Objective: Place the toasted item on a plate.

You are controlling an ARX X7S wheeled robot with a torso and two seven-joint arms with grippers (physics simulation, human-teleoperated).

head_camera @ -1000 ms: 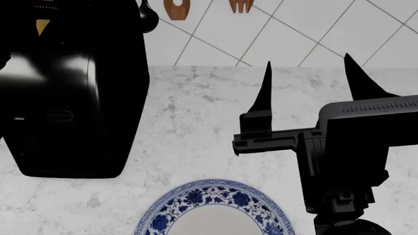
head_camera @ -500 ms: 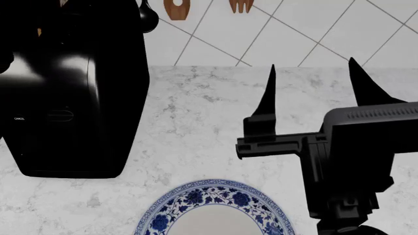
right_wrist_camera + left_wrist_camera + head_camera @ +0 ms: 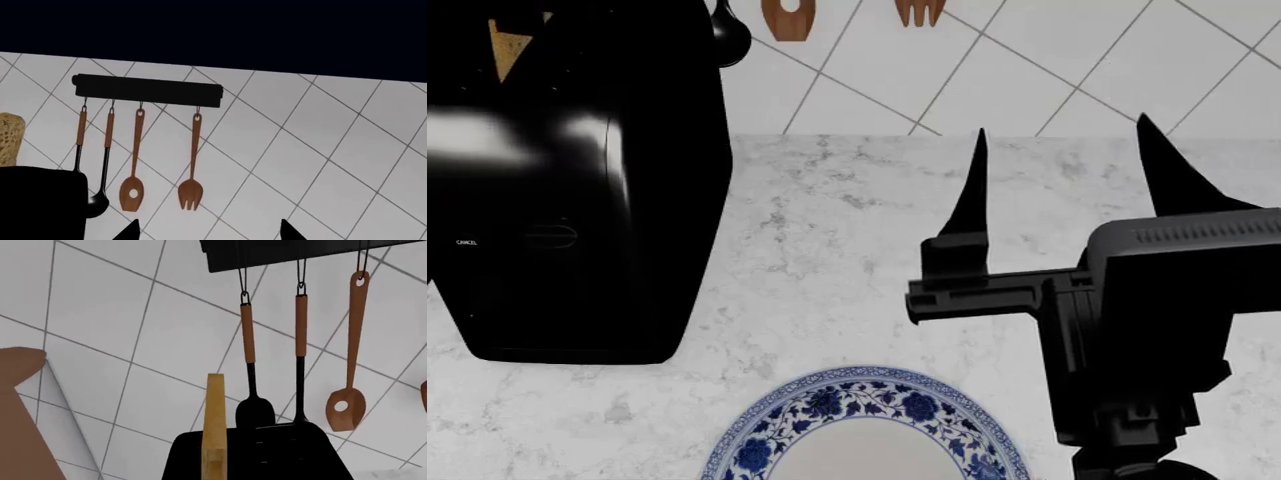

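The toasted item (image 3: 215, 430) shows edge-on as a golden slice standing upright, with the black jaws of my left gripper (image 3: 215, 462) shut against both its faces. In the head view only a sliver of the toasted item (image 3: 505, 48) shows at the top of the black toaster (image 3: 574, 200). The left gripper blends into that black mass. The right wrist view has the porous slice (image 3: 9, 138) sticking up above the toaster (image 3: 40, 205). The blue-rimmed plate (image 3: 827, 400) lies at the near counter edge. My right gripper (image 3: 1064, 130) hangs open and empty over the counter beside the plate.
Wooden and black utensils (image 3: 137, 160) hang from a black rail (image 3: 147, 89) on the tiled wall behind the counter. The marble counter (image 3: 827, 230) runs between the toaster and my right arm (image 3: 1148, 330). A brown edge (image 3: 17, 405) borders the left wrist view.
The toast sliver at the toaster's top shrank and then shows larger and higher. My right gripper has shifted slightly to the right.
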